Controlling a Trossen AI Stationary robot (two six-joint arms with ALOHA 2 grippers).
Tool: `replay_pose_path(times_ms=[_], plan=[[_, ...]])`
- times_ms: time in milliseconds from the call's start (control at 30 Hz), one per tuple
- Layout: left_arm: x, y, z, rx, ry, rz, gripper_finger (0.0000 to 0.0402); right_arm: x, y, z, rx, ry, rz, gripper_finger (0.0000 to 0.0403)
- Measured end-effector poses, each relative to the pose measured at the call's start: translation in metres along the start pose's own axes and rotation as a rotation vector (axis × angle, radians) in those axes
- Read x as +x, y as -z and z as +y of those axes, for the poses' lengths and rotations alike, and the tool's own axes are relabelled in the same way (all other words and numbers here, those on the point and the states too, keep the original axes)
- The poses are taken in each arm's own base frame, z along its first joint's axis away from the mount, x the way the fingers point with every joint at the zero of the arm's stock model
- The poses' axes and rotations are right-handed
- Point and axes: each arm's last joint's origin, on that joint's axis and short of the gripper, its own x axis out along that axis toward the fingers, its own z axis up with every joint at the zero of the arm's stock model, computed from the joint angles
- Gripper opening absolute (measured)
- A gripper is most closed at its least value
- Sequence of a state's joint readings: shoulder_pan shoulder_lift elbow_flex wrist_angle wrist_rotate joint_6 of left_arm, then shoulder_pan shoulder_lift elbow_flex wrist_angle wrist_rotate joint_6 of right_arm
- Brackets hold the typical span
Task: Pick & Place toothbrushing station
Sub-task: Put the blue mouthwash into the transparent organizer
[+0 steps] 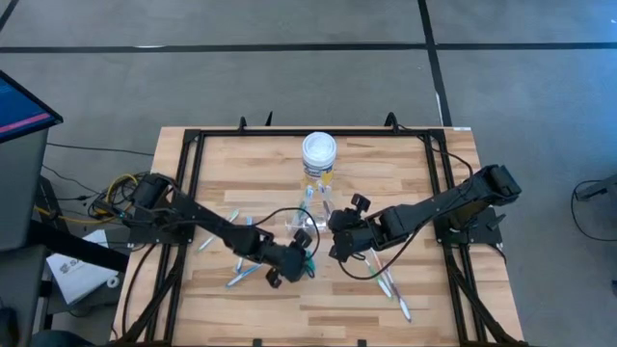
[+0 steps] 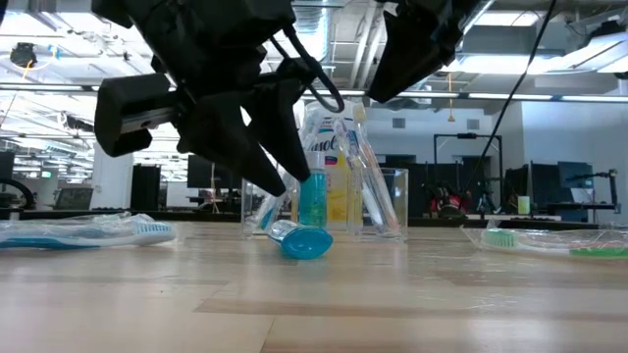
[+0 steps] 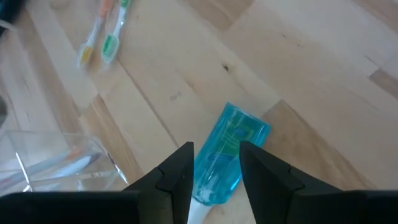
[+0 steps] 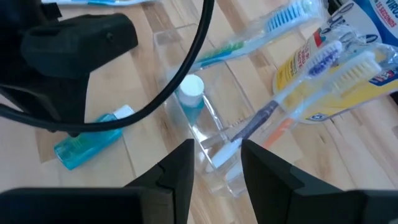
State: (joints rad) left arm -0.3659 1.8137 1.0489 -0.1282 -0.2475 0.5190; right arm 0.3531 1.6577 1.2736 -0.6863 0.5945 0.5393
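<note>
Far left of the low view: wrapped blue-white toothbrush (image 2: 88,232), flat on the wooden table (image 2: 314,304). In the high view, more loose toothbrushes (image 1: 241,275) on the boards left of centre.

Left of centre: left gripper (image 2: 283,186), tips pointing down, set narrowly apart and closed on nothing. Hangs just above the lying teal tube (image 2: 299,240). In the left wrist view, that tube (image 3: 227,152) seen flat on the wood through the gap between the two dark fingers (image 3: 177,177). Translucent blue-green body, a small label on it, print too small to read.

Centre: small clear cup (image 2: 388,201), upright on the table. Holds a second teal tube (image 2: 312,201) with a white cap (image 4: 189,87), standing cap up. Holds also several slim wrapped brushes (image 2: 365,181), leaning, bristles uppermost; blue-white and white heads in the right wrist view.

Just behind the cup: yellow jar (image 2: 334,176) with white lid (image 1: 319,149). Blue and white label, lettering not legible.

Right of centre: right gripper (image 4: 217,158), over the cup's mouth, fingers a narrow gap apart. A brush handle's pale end visible in that gap; cannot tell whether touched.

Far right of the low view: wrapped green-white toothbrush (image 2: 549,240), flat on the table.
</note>
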Motion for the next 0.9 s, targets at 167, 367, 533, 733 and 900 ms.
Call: replay_pose_path(times_ms=[167,367,533,733,900], plan=[[0.001,0.003,0.004,-0.001,0.031,-0.010,0.0122,0.000,0.000,0.000,-0.002,0.001,0.002,0.0123],[0.002,0.004,0.004,0.028,0.032,-0.008,0.0125,0.000,0.000,0.000,-0.001,-0.002,0.004,0.0123],[0.018,0.011,-0.004,0.053,0.048,0.014,0.0147,0.000,0.000,0.000,0.002,-0.002,0.003,0.0123],[0.029,0.014,-0.009,0.072,0.024,0.046,0.0185,0.000,0.000,0.000,0.002,-0.006,0.005,0.0123],[0.032,0.016,-0.007,0.063,0.041,0.032,0.0200,0.000,0.000,0.000,0.003,-0.013,0.009,0.0123]])
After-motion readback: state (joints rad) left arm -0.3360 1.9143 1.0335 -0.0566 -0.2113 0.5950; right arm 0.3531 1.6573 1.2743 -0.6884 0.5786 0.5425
